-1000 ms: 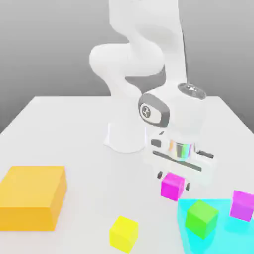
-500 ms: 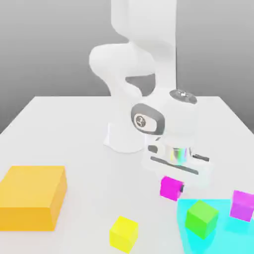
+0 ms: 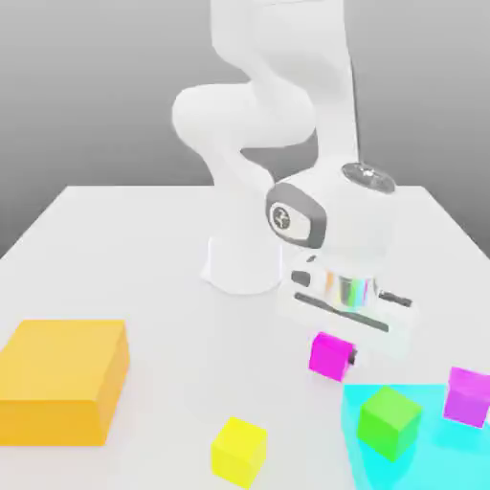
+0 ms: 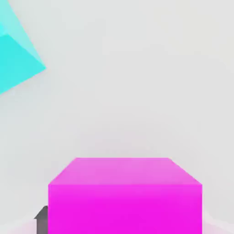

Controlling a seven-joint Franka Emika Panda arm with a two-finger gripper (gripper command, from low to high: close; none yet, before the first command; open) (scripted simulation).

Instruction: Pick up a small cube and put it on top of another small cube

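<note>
magenta cube (image 3: 330,357) is pinched by the gripper (image 3: 334,359); grasping is judged complete. transfer to, and placement on, the other magenta cube (image 3: 467,398) remain to be performed.

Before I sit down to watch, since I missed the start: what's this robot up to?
A robot arm has its claw shut on a small magenta cube. The other magenta cube sits apart at the exterior view's right, by the green cube and over the cyan block. The two magenta cubes are not stacked yet.
</note>
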